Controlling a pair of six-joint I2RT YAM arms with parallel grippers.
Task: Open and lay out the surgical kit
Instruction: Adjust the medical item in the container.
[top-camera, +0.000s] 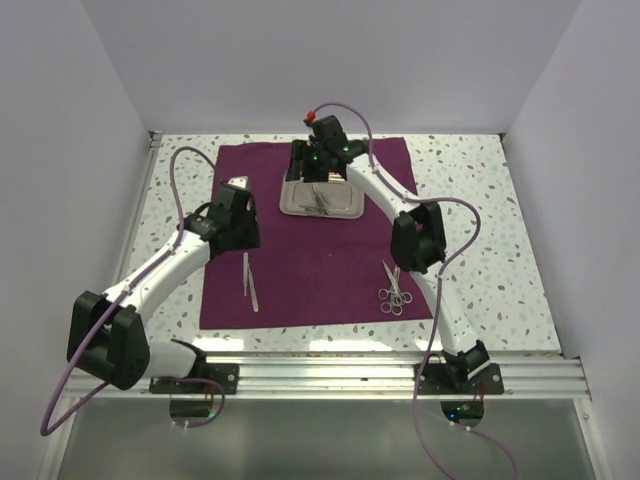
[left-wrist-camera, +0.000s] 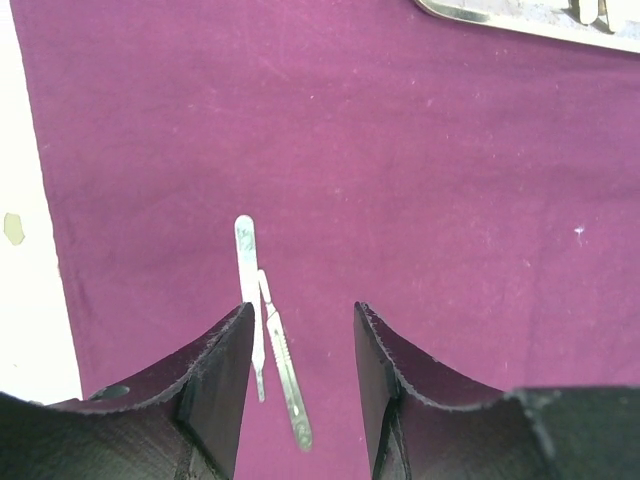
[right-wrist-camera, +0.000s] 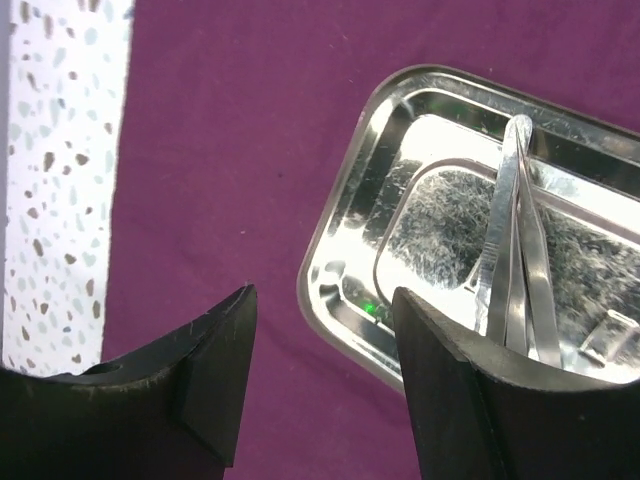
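Nearest the arm bases, the ring-handled scissors (top-camera: 393, 292) lie at about 5 o'clock on the maroon cloth (top-camera: 320, 270), which is spread flat on the counter (top-camera: 480, 250). They sit close to the cloth's edge and just beside the right arm, so a low sweep of that arm could knock them onto the bare counter.

At about 7 o'clock on the cloth, two slim instruments (left-wrist-camera: 270, 340) lie touching and partly overlapped. The left hand (left-wrist-camera: 300, 320) hovers above them, spread and holding nothing. A descent from here risks a finger (left-wrist-camera: 225, 370) landing on one instrument, and because the two touch, a pinch could lift both or flick one aside. Dragging either could also bunch the cloth.

Farther off, at 12 o'clock on the cloth, stands the steel tray (right-wrist-camera: 340, 250) with several thin instruments (right-wrist-camera: 520, 260) bundled together inside. The right hand (right-wrist-camera: 322, 300) hangs over the tray's corner, also spread and empty, with one finger outside the rim and the other above the tray floor. Closing there would likely catch the rim, which could tilt or slide the tray and spill what it holds. A grasp on one instrument may also drag its neighbours, since they lie against each other and polished steel probably slips easily.
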